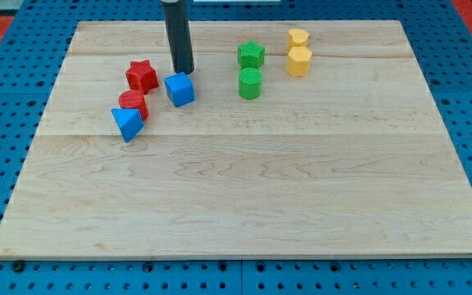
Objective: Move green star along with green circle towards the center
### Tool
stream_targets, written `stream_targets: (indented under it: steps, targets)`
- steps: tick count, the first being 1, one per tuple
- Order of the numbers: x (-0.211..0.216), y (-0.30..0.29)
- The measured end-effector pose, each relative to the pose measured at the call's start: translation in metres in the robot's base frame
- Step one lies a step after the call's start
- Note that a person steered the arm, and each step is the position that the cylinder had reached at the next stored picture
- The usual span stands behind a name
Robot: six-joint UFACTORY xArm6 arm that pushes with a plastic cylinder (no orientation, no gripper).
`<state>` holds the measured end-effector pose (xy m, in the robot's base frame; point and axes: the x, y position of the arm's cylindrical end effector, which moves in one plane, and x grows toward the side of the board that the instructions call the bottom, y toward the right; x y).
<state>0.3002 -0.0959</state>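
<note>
The green star (pixel 251 55) lies near the view's top, a little right of the middle. The green circle (pixel 250 83) sits just below it, almost touching. My tip (pixel 183 70) is at the end of the dark rod, to the left of both green blocks and just above the blue cube (pixel 179 88). It touches neither green block.
A red star (pixel 141 75), a red cylinder (pixel 133 102) and a blue triangle (pixel 127 124) cluster at the left. Two yellow blocks (pixel 298 38) (pixel 299 61) sit right of the green ones. The wooden board (pixel 244 197) ends at blue pegboard all round.
</note>
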Motion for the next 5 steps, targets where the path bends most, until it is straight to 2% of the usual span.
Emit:
stream_targets:
  steps: [1,2,3,4,5]
  targets:
    - [0.000,-0.087]
    - [-0.023,-0.016]
    - [-0.072,0.071]
    - [-0.076,0.160]
    - [-0.056,0.147]
